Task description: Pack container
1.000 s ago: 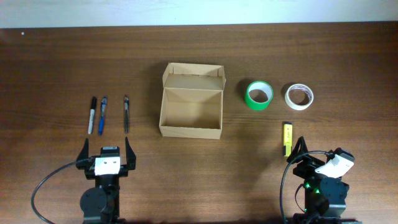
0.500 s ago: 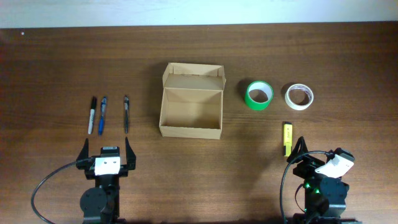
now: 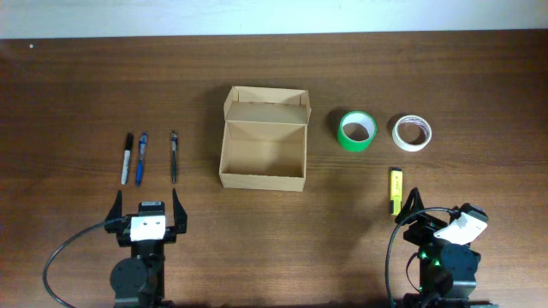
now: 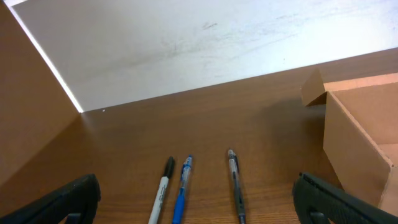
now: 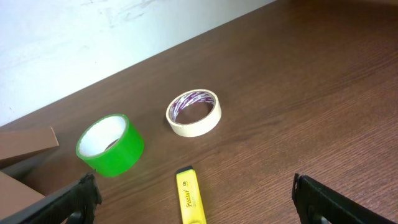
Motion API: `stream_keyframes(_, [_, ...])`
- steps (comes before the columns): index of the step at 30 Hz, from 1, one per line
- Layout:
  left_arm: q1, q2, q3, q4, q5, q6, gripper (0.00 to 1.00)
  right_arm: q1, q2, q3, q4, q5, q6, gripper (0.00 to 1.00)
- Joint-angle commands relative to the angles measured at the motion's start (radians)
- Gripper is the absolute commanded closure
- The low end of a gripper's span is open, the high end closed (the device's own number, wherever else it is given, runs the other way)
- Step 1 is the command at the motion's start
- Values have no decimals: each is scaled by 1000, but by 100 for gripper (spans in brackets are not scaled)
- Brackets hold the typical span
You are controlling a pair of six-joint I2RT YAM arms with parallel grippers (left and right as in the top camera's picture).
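Dark wood-grain table (image 3: 68,85) runs back to a white wall. At its middle sits the container (image 3: 262,154), an open cardboard box with its flap lid standing up along the far side. Left of the container lie three pens side by side but apart: a black marker (image 3: 127,157) farthest out, a blue pen (image 3: 141,158), then a dark pen (image 3: 174,156) nearest the box. Right of the container stand a green tape roll (image 3: 355,131) and, beyond it, a cream tape roll (image 3: 412,133). A yellow highlighter (image 3: 395,190) lies right of the container and nearer the arms. The left gripper (image 3: 146,204) hangs near-left of the container, fingers spread wide. The right gripper (image 5: 193,186), near-right of it, is spread too, gripping nothing.
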Motion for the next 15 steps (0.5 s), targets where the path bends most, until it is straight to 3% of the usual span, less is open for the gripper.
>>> stream_keyframes(1, [5,-6,-8,0,8,-6,1,-8,-11,-9,4,-5,8,1])
stream_keyframes(15, [5,-6,-7,0,11,-6,1,-8,-11,-9,15,-17,9,1])
